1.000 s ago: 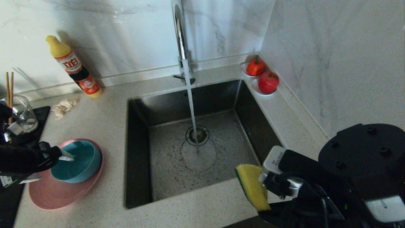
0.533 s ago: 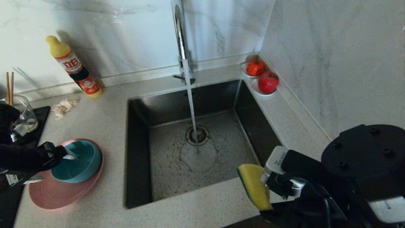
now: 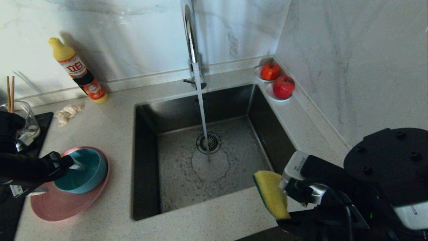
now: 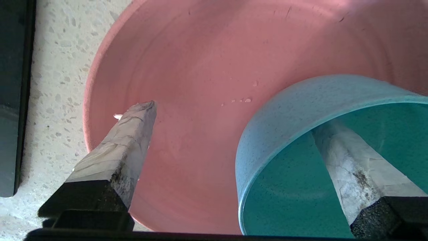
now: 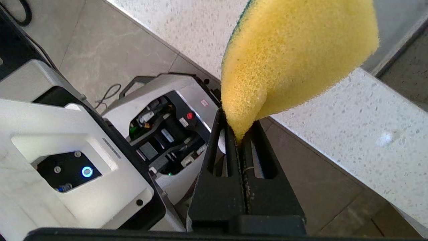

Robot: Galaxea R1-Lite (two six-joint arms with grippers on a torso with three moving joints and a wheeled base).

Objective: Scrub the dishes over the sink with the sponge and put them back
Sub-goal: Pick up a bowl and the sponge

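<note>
The speckled bench (image 3: 110,130) bears a plate (image 3: 50,207), bottle (image 3: 78,72), rag (image 3: 68,113) and two saucers (image 3: 274,95).

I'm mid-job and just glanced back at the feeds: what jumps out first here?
Water runs from the tap into the steel sink, hitting beside the drain. At the sink's near right corner the right gripper pinches the yellow sponge. On the counter to the left, the open left gripper straddles the wall of the teal bowl, one finger inside it and one over the pink plate that it sits on.
</note>
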